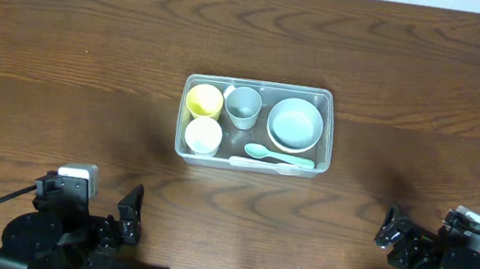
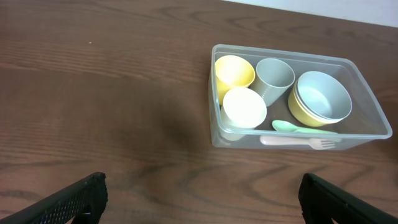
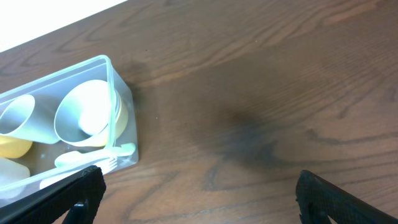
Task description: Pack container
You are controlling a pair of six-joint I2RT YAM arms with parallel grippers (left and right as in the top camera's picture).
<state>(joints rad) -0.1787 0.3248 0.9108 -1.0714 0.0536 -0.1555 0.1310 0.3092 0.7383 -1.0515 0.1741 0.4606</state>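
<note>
Right, the container (image 1: 260, 84) sits mid-table (image 1: 67, 37), well apart from both arms. Inside I see three cups (image 1: 204, 134) on the left, nested bowls (image 1: 295, 124) on the right, and a spoon (image 1: 279, 156) and fork (image 1: 264, 165) along the near wall. My left gripper (image 2: 202, 186) is spread wide, and so is the right gripper (image 3: 199, 183).

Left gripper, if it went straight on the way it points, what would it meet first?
Probably bare table just left of the container; the left gripper points down there. Depth is unclear, so its right finger might catch the container's end.
</note>
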